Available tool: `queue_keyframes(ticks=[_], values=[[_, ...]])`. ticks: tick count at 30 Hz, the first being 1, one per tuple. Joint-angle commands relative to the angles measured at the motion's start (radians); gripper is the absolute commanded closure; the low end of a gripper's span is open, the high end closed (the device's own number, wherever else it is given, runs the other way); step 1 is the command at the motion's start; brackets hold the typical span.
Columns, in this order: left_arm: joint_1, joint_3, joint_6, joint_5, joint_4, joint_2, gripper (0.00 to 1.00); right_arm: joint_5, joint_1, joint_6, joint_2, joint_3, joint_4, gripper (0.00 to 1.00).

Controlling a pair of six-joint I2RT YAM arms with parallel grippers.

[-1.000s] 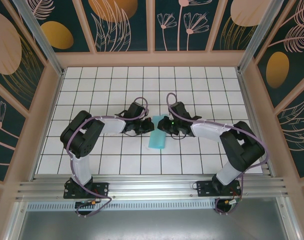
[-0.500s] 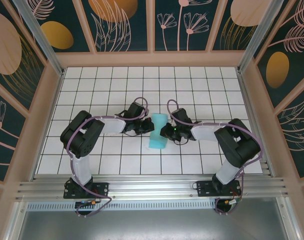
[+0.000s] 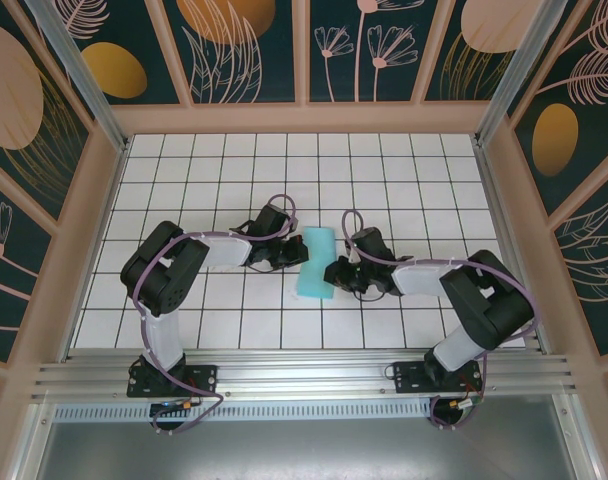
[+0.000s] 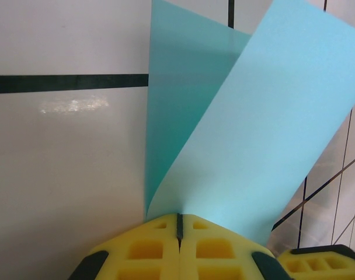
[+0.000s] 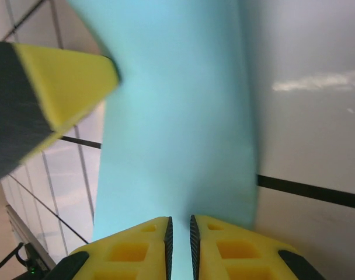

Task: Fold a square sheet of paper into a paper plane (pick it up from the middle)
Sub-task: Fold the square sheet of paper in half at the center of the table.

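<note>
The square sheet of paper (image 3: pixel 314 262) is light turquoise and doubled over into a narrow strip between both arms at the table's middle. My left gripper (image 3: pixel 300 257) comes at it from the left. In the left wrist view this gripper (image 4: pixel 178 218) is shut on the folded edge, and two layers of paper (image 4: pixel 253 134) fan up from its yellow pads. My right gripper (image 3: pixel 331 273) sits at the strip's right side. Its jaws (image 5: pixel 180 224) stand a narrow slit apart over the paper (image 5: pixel 177 128), pinching nothing that I can see. No paper plane shape shows.
White tiled floor (image 3: pixel 384 180) spreads around the paper. Wooden-framed patterned walls (image 3: pixel 94 200) close in three sides. An aluminium rail (image 3: pixel 304 375) with the arm bases runs along the near edge. The left gripper's yellow finger (image 5: pixel 61 81) reaches into the right wrist view, top left.
My right gripper has slid along the paper's right edge toward the near side, so more of the strip's far end is uncovered. The left gripper has stayed shut on the paper.
</note>
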Motion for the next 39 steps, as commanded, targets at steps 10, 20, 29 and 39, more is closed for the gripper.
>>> queue_keyframes(ticks=[10,20,29,39], values=[[-0.003,-0.017,0.028,-0.086,-0.093,0.063,1.0,-0.017,0.015,-0.004,-0.094,0.015,-0.032,0.79],[-0.003,-0.011,0.033,-0.085,-0.095,0.065,1.0,-0.077,0.039,0.032,0.014,-0.073,0.082,0.8],[-0.003,-0.011,0.033,-0.089,-0.095,0.065,1.0,-0.075,0.071,0.022,-0.048,-0.03,0.025,0.8],[-0.003,-0.016,0.033,-0.092,-0.099,0.056,1.0,-0.031,0.089,0.028,-0.027,-0.078,0.043,0.8]])
